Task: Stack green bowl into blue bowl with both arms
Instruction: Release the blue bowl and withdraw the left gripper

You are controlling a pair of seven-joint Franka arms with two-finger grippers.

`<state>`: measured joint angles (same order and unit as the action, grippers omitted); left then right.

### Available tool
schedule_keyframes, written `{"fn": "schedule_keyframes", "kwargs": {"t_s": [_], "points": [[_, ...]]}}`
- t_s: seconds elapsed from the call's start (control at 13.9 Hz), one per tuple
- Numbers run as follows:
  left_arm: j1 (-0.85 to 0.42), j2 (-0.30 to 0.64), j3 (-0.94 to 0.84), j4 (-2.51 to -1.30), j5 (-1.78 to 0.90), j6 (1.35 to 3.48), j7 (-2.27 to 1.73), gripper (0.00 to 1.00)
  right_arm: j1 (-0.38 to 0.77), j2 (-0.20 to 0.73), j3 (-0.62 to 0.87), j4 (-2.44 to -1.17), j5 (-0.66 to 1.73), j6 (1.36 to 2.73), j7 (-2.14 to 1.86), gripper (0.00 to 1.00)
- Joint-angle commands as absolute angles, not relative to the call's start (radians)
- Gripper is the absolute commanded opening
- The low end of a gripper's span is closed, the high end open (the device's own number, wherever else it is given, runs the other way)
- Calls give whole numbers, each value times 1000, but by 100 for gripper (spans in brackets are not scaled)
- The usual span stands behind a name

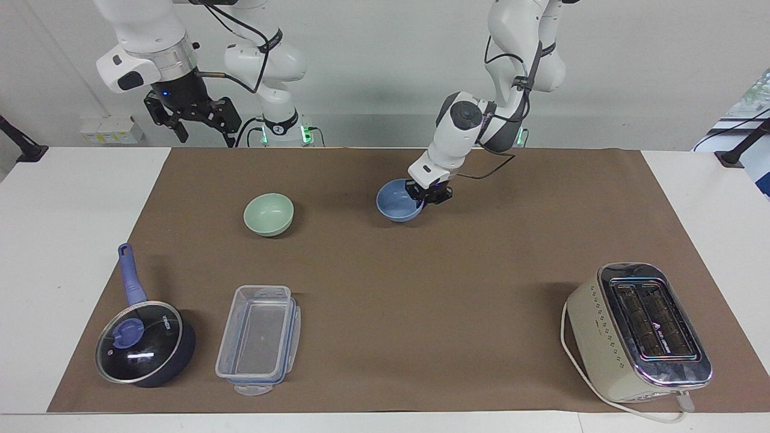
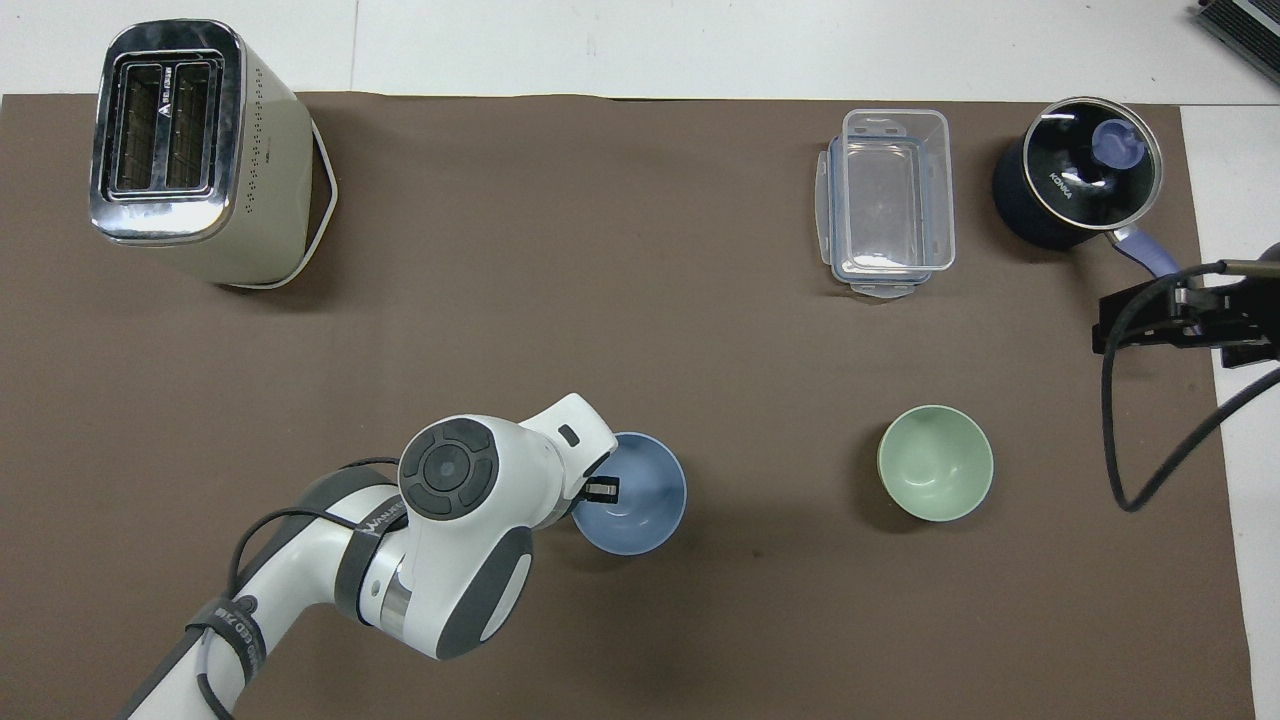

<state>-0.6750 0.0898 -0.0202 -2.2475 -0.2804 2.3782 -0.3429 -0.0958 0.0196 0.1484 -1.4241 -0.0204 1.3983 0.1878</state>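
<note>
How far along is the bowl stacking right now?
Done: the left gripper is shut on the blue bowl's rim and has it near the mat's middle. In hand: setting that bowl down; whether it touches the mat is unclear. Left: the green bowl sits untouched toward the right arm's end, while the right gripper waits open above the table edge.

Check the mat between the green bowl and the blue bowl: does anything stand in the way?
Nothing visible does. Only bare mat lies between the green bowl and the blue bowl, which the left gripper holds by its rim.
</note>
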Motion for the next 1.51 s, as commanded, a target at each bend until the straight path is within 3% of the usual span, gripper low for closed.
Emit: {"fn": "schedule_keyframes", "kwargs": {"t_s": [0.0,0.5,0.93,1.44], "points": [[-715,106,-3,-2269,-302,2422,-345,99,-110,-8,153,-1460,-3,1416,161,100],[-689,29,9,-2203,-301,2321,-379,100,-110,-8,153,-1459,-5,1417,161,100],[-494,-11,9,-2036,-218,2132,-370,100,-110,-8,153,-1459,-5,1425,163,100],[-273,9,11,-1783,-118,1861,-172,100,-112,-6,153,-1459,6,1427,163,100]]}}
